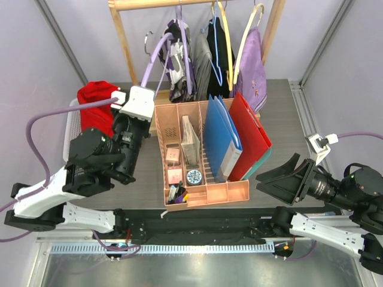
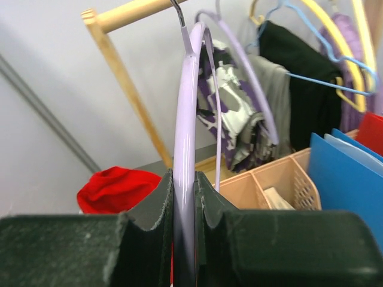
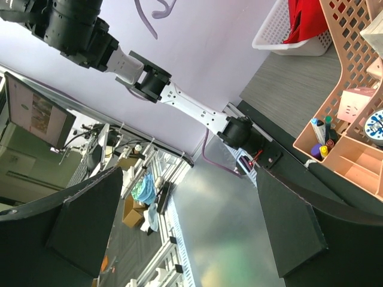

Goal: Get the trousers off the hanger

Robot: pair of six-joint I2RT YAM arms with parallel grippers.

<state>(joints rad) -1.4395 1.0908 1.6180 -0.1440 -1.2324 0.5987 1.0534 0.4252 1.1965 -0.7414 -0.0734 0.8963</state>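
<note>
left wrist view showed the left end effector [image 2: 184,197] clamped on the lavender hanger [image 2: 186,107], its arm running up between the jaws toward the wooden rail [image 2: 128,13]. the red trousers [image 1: 96,101] lay bunched in the white basket [image 1: 70,128] at the left edge of the surface [image 1: 287,113], off the hanger. the right end effector [image 1: 280,177] hung wide open, holding nothing, right of the peach organiser [image 1: 206,194]

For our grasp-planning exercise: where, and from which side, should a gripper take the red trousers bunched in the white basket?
Probably the raised top fold of the trousers, from above: they lie heaped in the basket, whose walls block the sides, while the crest stands above the rim, offering loose fabric to pinch.
</note>
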